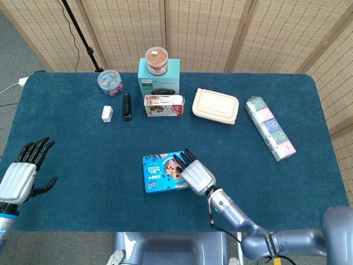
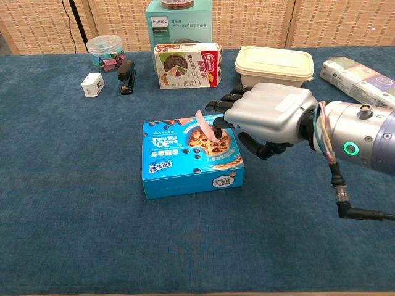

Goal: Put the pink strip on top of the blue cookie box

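Observation:
The blue cookie box (image 2: 179,157) lies flat mid-table, also seen in the head view (image 1: 160,174). The pink strip (image 2: 203,123) stands tilted over the box's top right part, its lower end on the lid and at the fingertips of my right hand (image 2: 268,117). That hand hovers at the box's right edge with fingers curled, and it appears to pinch the strip. In the head view the right hand (image 1: 197,175) covers the box's right end. My left hand (image 1: 19,174) hangs far to the left with its fingers spread and nothing in it.
A cake carton (image 2: 188,65), a beige lidded container (image 2: 273,63) and a teal appliance box (image 2: 179,21) stand behind the cookie box. A stapler (image 2: 126,77), a white adapter (image 2: 92,84) and a clip jar (image 2: 105,49) are at back left. A tissue pack (image 2: 364,74) lies far right.

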### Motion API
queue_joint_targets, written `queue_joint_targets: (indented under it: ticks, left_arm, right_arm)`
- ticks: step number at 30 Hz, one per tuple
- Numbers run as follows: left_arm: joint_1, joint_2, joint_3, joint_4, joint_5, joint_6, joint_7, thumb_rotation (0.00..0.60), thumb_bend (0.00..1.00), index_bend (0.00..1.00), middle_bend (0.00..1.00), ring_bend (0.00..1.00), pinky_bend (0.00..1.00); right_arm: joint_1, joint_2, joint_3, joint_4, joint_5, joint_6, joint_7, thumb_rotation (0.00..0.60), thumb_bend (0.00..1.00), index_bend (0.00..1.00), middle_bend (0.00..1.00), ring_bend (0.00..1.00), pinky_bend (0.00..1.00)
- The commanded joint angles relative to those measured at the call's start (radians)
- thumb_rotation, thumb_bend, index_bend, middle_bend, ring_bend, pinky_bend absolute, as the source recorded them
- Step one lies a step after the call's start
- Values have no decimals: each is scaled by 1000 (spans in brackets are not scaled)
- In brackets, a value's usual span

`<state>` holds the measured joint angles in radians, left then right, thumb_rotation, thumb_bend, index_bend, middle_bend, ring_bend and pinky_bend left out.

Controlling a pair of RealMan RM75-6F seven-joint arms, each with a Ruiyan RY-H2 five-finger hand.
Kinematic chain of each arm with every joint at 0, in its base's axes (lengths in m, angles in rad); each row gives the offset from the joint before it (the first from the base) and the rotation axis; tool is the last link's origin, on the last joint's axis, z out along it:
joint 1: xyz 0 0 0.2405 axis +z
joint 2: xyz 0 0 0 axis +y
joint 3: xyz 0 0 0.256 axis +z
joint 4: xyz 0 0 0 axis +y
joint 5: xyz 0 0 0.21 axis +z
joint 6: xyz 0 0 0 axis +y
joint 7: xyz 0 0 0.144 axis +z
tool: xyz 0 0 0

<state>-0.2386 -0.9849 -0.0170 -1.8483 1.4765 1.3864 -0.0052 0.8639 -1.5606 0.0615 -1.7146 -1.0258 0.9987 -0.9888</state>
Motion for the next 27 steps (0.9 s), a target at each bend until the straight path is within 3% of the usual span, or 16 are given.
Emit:
queue_joint_targets:
  ticks: [1,20,27]
  left_arm:
    - [1,0,-1,1,1,-1,0,600,300,0,0,0,0]
    - [9,-2,-9,-2,8,-14,3,600,299,0,0,0,0]
    - [11,-3,-12,-2,10,-17,2,600,299,0,0,0,0]
  right_arm:
    - [1,-1,-3,4,1,2,4,600,840,256,0,0,0]
    - [-2,6,-47,-13,-19,27,1,600,839,284,0,0,0]
    - [1,7,-39,4,0,34,-1,600,839,285,0,0,0]
